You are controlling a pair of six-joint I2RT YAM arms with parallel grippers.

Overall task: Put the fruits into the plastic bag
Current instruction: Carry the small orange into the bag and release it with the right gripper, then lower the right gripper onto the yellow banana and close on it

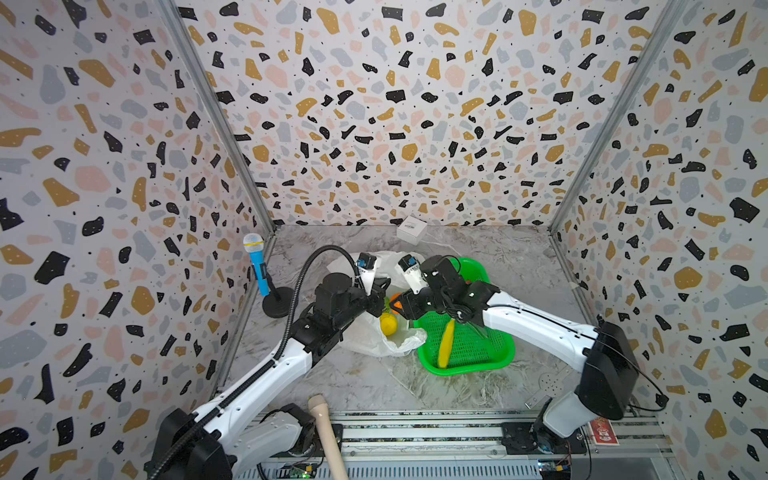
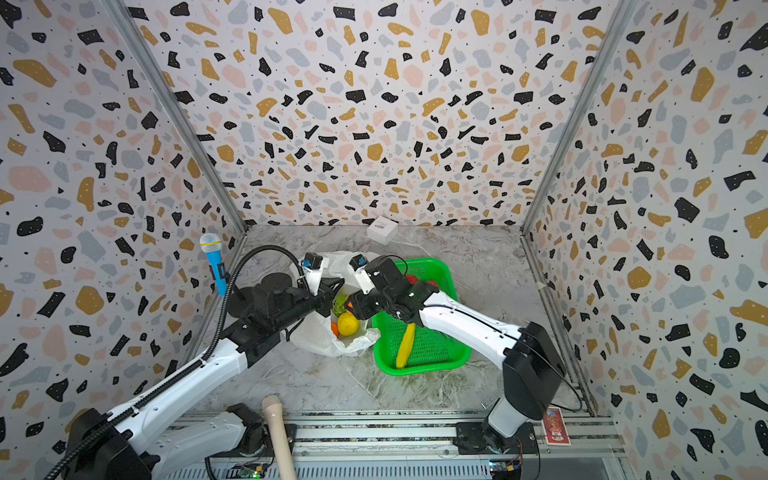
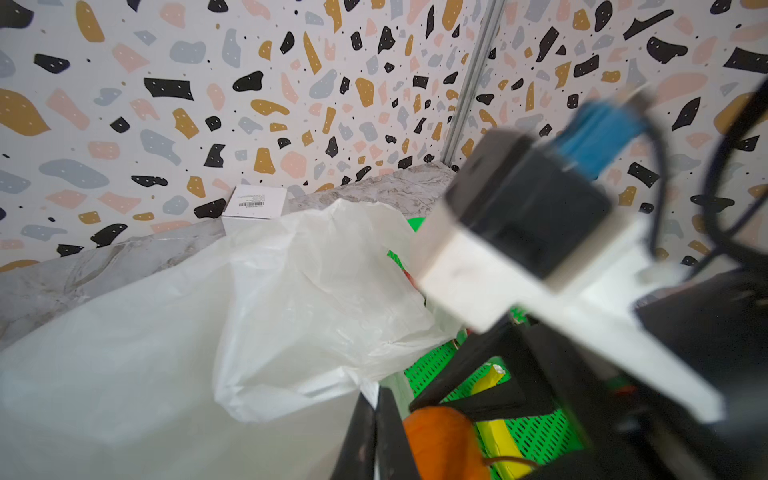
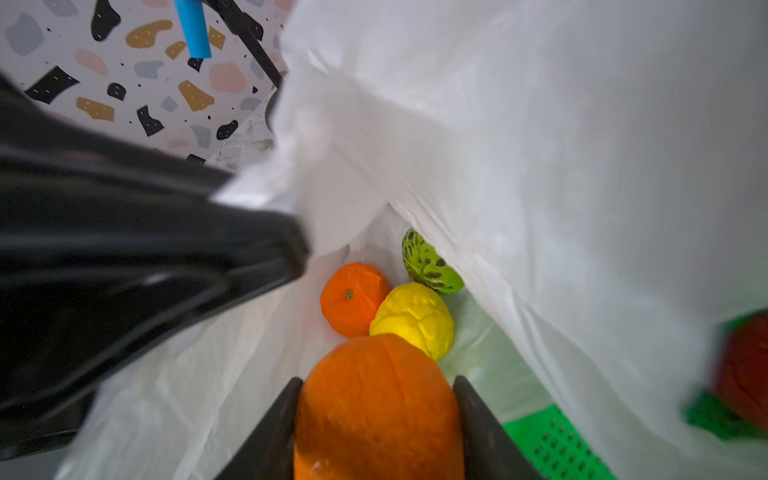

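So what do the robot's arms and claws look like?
The left arm and right arm are white tubes with black joints. A ribbed black hose runs along the left one; thin black wires loop on the right. The left claw and right claw are black.

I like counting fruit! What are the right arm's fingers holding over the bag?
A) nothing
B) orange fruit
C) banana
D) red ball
B: in the right wrist view the fingers clamp an orange fruit above the open plastic bag; the banana lies in the green basket.
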